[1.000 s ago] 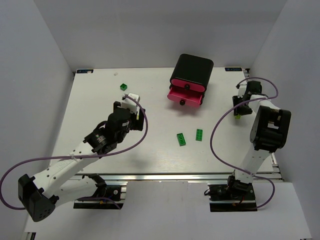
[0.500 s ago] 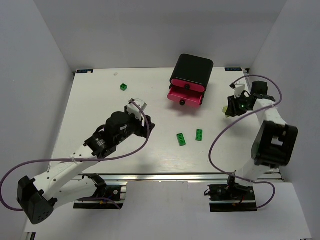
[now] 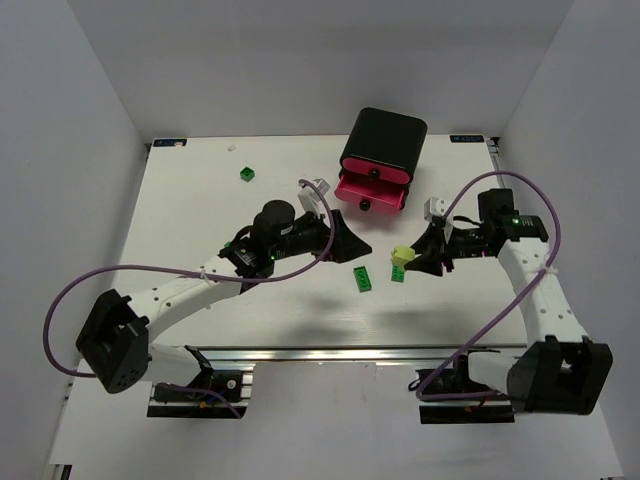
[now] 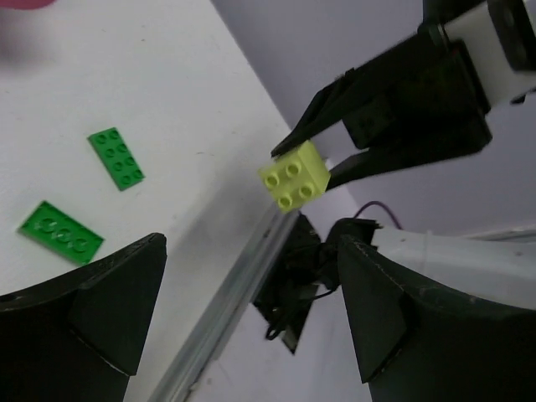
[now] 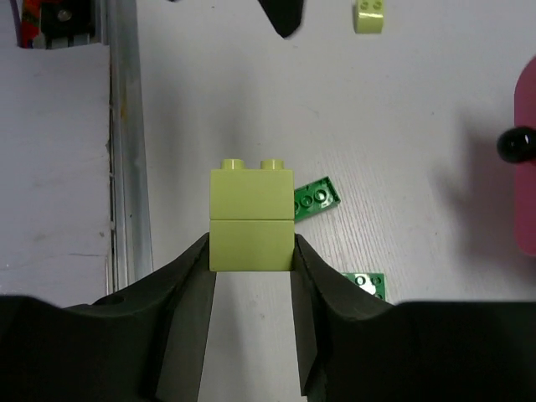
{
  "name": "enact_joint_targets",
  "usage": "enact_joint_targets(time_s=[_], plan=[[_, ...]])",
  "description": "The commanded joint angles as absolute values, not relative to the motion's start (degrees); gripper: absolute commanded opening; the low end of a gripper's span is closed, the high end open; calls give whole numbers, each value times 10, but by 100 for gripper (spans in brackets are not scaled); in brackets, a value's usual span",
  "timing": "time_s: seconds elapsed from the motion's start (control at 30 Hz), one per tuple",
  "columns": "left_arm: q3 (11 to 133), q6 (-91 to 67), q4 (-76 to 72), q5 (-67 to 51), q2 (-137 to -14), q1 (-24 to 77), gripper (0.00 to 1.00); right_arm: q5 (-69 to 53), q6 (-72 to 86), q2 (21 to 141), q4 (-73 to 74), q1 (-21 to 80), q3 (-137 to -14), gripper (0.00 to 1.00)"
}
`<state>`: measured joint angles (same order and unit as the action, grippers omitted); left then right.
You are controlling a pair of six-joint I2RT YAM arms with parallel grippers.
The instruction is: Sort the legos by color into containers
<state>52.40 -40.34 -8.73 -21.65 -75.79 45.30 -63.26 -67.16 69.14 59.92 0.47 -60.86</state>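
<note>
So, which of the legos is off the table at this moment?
The lime-yellow block, clamped in the right end effector. The left green plate, the right green plate and the green cube lie on the table.

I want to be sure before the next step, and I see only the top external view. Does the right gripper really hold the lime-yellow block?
Observer: Yes. The right wrist view shows the right gripper shut on the lime-yellow block, fingers against both sides.
Operator: And the left gripper?
Observer: The left wrist view shows the left gripper open, nothing between its jaws.
Operator: Anything else lime?
Observer: A smaller lime piece lies on the table beyond it.
</note>
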Motion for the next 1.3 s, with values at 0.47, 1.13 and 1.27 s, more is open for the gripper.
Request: enact_joint_targets(time_s=[0.47,1.13,1.27], plan=[[576,-569,-193,-263,-842,483,92,-592,-467,570,317,129,-531,0],[581,-564,-158,-257,-835,483,42,-502,-414,547,248,170,-501,0],[584,-561,-149,-257,-833,478,24,-495,-417,540,247,171,-494,0]])
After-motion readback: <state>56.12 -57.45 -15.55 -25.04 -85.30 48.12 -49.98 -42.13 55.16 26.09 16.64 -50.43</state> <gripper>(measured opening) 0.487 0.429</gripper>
